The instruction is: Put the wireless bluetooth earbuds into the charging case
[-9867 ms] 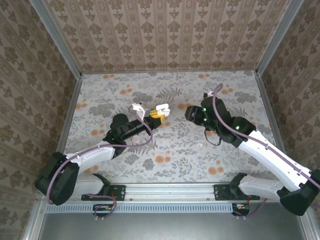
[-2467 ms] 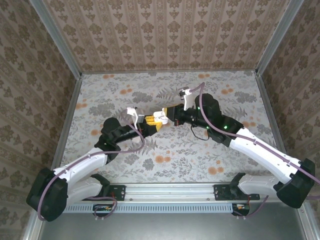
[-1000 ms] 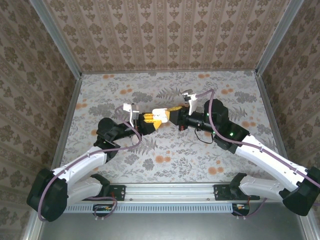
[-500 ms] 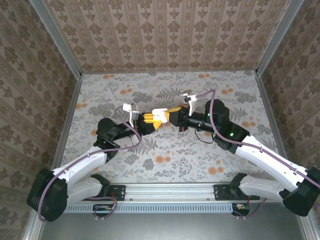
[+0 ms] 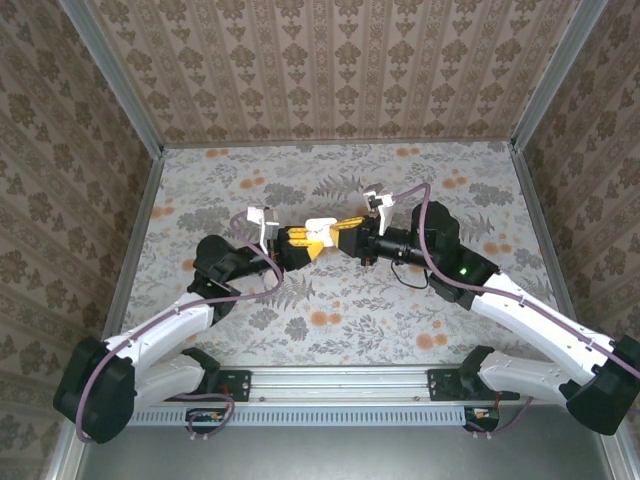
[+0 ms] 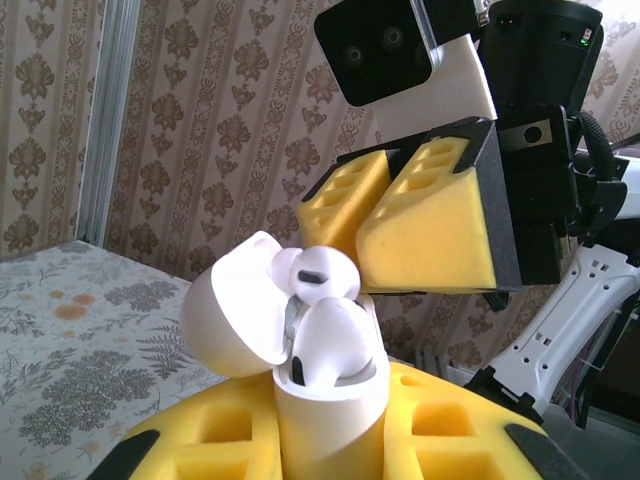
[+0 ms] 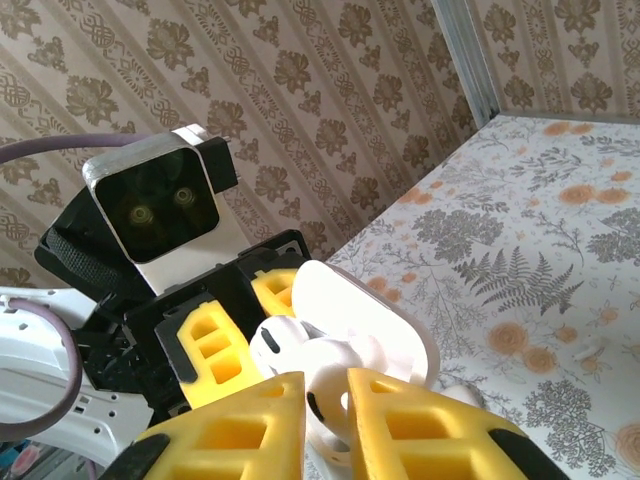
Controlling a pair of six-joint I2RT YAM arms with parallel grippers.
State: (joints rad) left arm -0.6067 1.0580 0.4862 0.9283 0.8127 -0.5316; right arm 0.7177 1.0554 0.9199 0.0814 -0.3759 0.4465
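- The upper earbud [image 6: 315, 272] sits at the centre of the left wrist view, above the open mouth of the charging case [image 6: 325, 410]. It is not yet down in its socket.
- The lower earbud [image 6: 330, 345] lies just under it in the case, tilted. I cannot tell whether it is fully seated.
- The lid [image 6: 225, 320] is swung open toward the left of that frame, so the way in is from the upper right.
- The right hand [image 7: 325, 390] is narrowed, and the upper earbud rests in the case just beyond the tips of its empty pads.
- The left hand [image 6: 325, 430] grips the case body from both sides and holds it upright, well above the worktop [image 6: 70, 330].
- To do this step well:
  - Line the stem up with the free socket before pushing, as a slanted entry would likely jam against the lower earbud.
  - Push slowly and keep the left hand's grip firm so the case does not twist.
  - Loosen any pinch only once the earbud rests in the socket, since a slip here would probably drop it to the worktop.
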